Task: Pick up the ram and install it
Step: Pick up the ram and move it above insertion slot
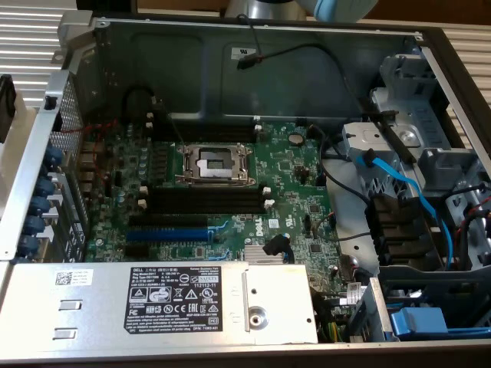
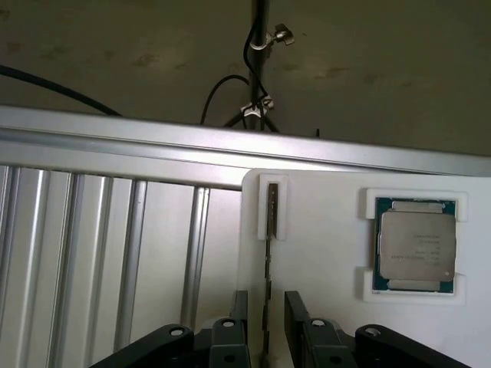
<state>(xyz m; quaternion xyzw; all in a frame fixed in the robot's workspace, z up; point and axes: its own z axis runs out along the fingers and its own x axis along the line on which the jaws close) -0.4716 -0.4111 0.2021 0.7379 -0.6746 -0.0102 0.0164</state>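
The ram stands on its thin edge in a slot of a white holder plate, seen end-on as a narrow dark strip. My gripper straddles it, one black finger on each side, with a gap showing between each finger and the stick. The jaws are open and touch nothing. In the exterior view the open computer case shows the green motherboard with its empty black memory slots below the CPU socket.
A CPU chip lies in a recess of the white plate beside the ram. A ribbed aluminium surface and a rail border the plate. In the case are a blue slot, the power supply, and blue cables at the exterior view's right.
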